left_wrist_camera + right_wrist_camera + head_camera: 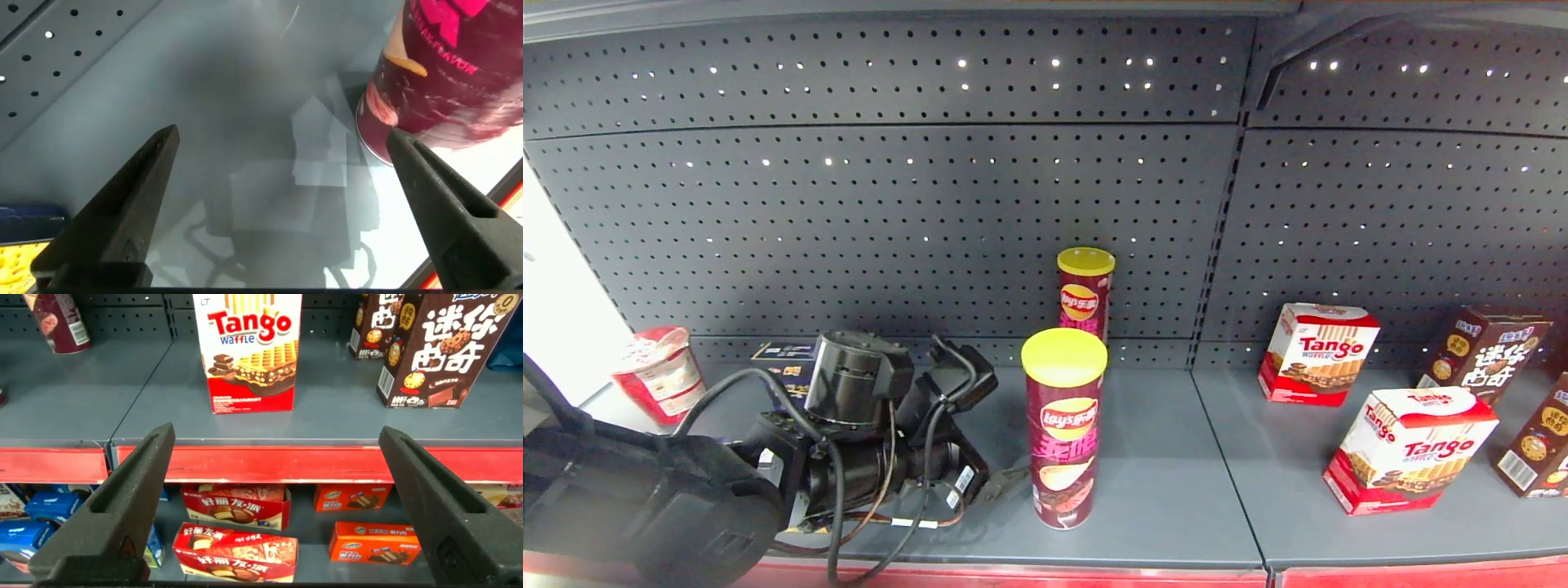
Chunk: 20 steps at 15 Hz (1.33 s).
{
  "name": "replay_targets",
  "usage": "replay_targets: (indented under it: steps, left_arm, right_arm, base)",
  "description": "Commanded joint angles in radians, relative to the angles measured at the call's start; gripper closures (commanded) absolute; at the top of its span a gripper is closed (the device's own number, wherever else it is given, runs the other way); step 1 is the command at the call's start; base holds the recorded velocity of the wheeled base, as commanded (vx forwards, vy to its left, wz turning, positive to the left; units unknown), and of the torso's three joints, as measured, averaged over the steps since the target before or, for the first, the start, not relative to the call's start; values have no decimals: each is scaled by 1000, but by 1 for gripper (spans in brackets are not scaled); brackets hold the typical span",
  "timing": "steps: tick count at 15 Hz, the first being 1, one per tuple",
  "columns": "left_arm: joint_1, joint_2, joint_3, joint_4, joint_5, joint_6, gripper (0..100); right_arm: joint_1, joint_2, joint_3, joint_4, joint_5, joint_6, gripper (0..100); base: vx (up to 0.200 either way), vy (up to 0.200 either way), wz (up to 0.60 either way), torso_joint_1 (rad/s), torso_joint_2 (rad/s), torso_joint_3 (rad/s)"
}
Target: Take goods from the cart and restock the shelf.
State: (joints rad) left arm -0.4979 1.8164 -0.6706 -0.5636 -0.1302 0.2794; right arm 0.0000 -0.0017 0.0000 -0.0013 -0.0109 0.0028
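The front chip can [1063, 429] and the back chip can [1085, 294], two in all, are dark red with yellow lids. Both stand upright on the grey shelf [1168, 482], one near its edge and one against the pegboard wall [931, 220]. The left tool [282, 137] lies just beside the front chip can, fingers apart and empty. The right tool [276, 434], also spread, hangs before the shelf's red edge. Further right stand two waffle boxes [1316, 353] and two brown biscuit boxes [1482, 349]. One red cup [658, 374] sits far left.
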Motion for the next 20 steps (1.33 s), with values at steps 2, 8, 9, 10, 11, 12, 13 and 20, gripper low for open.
replay_targets:
  steps: [2,8,9,10,11,12,13,20]
  left_arm:
    - [-11,4,-17,2,6,-2,0]
    - [-48,23,-47,7,32,-3,0]
    - [-54,26,-49,7,37,-6,0]
    - [-59,27,-52,7,38,-6,0]
    - [-59,27,-52,7,38,-6,0]
    - [-59,27,-52,7,38,-6,0]
    - [-59,27,-53,7,38,-6,0]
    - [-68,32,-50,7,44,-6,0]
  right_arm:
    - [0,2,0,0,0,0,0]
    - [0,2,0,0,0,0,0]
    - [0,2,0,0,0,0,0]
    - [0,2,0,0,0,0,0]
    - [0,2,0,0,0,0,0]
    - [0,2,0,0,0,-1,0]
    - [0,2,0,0,0,0,0]
    - [0,2,0,0,0,0,0]
  base:
    - [0,0,0,0,0,0]
    - [0,0,0,0,0,0]
    - [0,0,0,0,0,0]
    - [0,0,0,0,0,0]
    - [0,0,0,0,0,0]
    - [0,0,0,0,0,0]
    - [0,0,0,0,0,0]
    - [0,0,0,0,0,0]
